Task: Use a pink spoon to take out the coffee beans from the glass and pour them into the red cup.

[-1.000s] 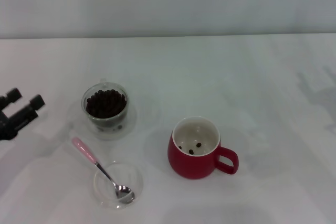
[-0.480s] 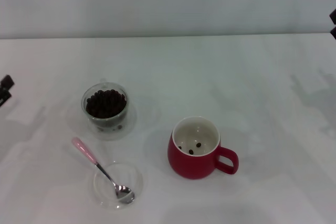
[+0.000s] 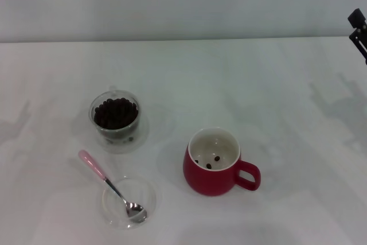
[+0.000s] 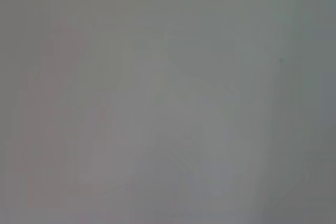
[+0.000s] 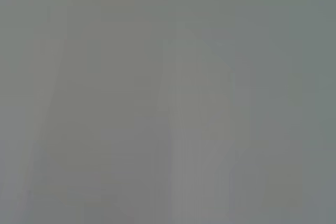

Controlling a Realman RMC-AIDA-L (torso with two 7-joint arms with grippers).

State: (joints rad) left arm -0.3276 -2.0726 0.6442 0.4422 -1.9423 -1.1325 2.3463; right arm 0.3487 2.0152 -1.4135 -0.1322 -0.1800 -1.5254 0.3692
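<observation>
The glass (image 3: 115,117), full of dark coffee beans (image 3: 116,113), stands on the white table at the left. In front of it the pink spoon (image 3: 109,184) lies with its handle on the table and its silver bowl resting in a shallow clear dish (image 3: 129,202). The red cup (image 3: 217,162) sits to the right, handle pointing right, with three beans inside. Only a dark tip of my right gripper (image 3: 358,30) shows at the far right edge, well away from everything. My left gripper is out of view. Both wrist views show only blank grey.
The white table (image 3: 258,84) meets a pale wall at the back. Faint arm shadows fall on the table at the left and right edges.
My left gripper has withdrawn off the left edge of the head view. My right gripper has come into view at the upper right edge. The spoon, glass and cup have not moved.
</observation>
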